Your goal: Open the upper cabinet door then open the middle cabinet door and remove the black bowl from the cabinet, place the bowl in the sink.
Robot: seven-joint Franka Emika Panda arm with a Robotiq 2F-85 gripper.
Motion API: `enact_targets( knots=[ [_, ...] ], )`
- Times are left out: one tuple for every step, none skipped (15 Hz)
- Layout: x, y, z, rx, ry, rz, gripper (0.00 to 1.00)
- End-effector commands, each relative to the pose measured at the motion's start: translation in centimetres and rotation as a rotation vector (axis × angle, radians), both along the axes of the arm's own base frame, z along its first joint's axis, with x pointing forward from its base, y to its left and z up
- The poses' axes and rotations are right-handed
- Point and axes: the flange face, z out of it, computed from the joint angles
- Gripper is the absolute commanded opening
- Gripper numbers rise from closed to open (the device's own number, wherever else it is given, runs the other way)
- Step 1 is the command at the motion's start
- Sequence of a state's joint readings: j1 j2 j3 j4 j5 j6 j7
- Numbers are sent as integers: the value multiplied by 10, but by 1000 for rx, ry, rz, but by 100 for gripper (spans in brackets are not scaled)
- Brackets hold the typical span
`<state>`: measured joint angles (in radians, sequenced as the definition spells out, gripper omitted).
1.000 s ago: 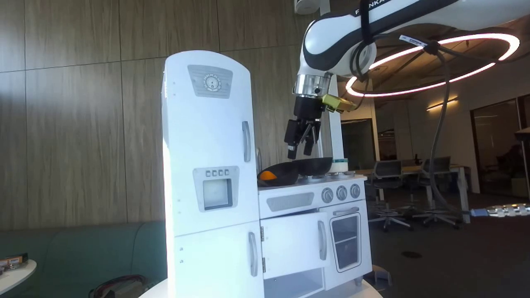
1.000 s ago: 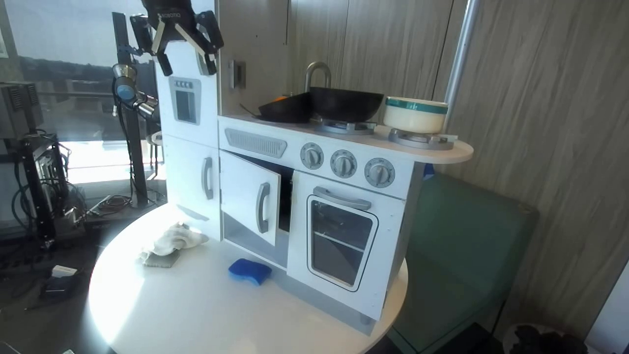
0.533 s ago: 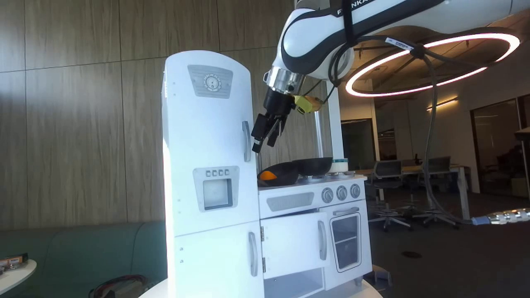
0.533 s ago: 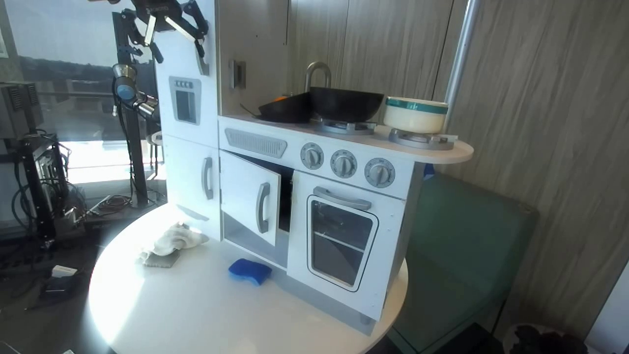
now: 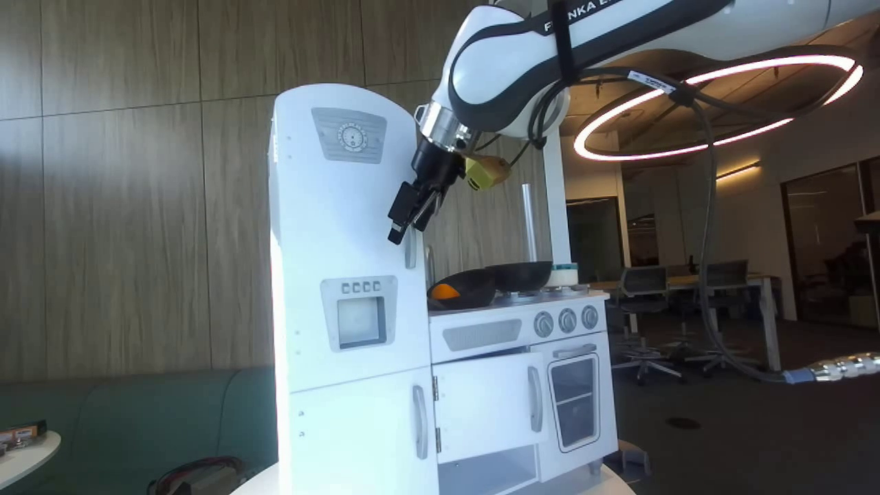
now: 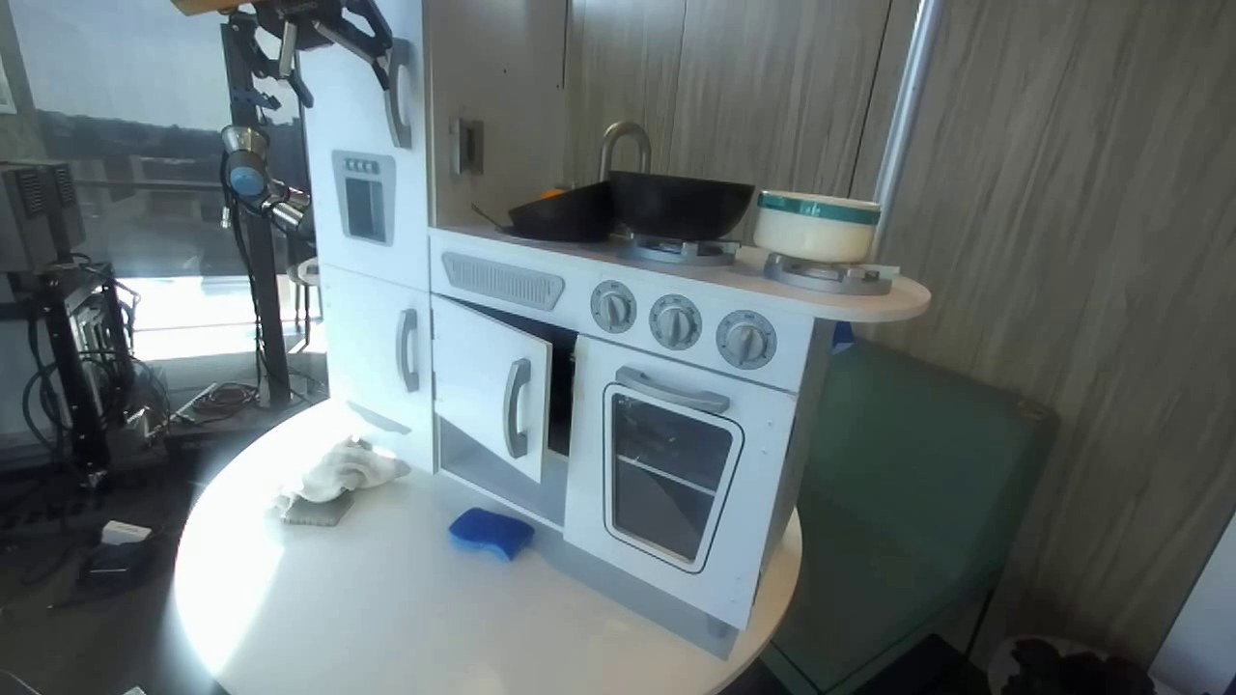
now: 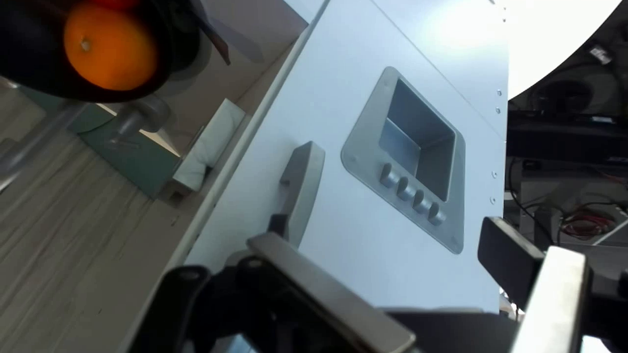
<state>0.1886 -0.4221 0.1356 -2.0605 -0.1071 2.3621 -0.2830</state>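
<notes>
You are, by the look of it, on the first step: getting hold of the upper cabinet door, which looks shut. Your gripper is spread wide with nothing in its grasp, in front of that door near the edge on the side of the counter. In the wrist view one fingertip shows just beside the door's handle, while the opposite one is well apart from it, over the door's far edge; whether you touch the handle, you cannot tell. The next move likely calls for a shift toward the counter-side edge until the handle lies between the fingers, then closing on it and pulling outward in an arc, since the hinges are probably along the opposite edge. The middle cabinet door, below the counter's front edge, stands ajar, so that later step should need only a wider swing. You cannot place the black bowl for certain: the opening beside the middle door is too dark, and the black vessel with an orange and the black pan, both on the counter, may not be it. The sink basin is hidden; only the tap shows, behind them.
</notes>
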Motion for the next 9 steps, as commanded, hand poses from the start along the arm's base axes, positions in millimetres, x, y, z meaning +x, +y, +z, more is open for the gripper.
enact_targets(
  knots=[
    [15, -1, 3, -27, -18, 5, 100],
    [15, -2, 1, -33, -5, -3, 100],
    [15, -3, 1, -46, 14, -15, 100],
    [14, -4, 0, -55, 16, -22, 100],
    [15, -6, -1, -69, 24, -40, 100],
    [15, -8, -2, -80, 29, -46, 100],
    [17, -8, -2, -85, 8, -42, 100],
    [21, -9, -2, -95, -15, -41, 100],
    [23, -9, -2, -102, -27, -43, 100]
  ],
)
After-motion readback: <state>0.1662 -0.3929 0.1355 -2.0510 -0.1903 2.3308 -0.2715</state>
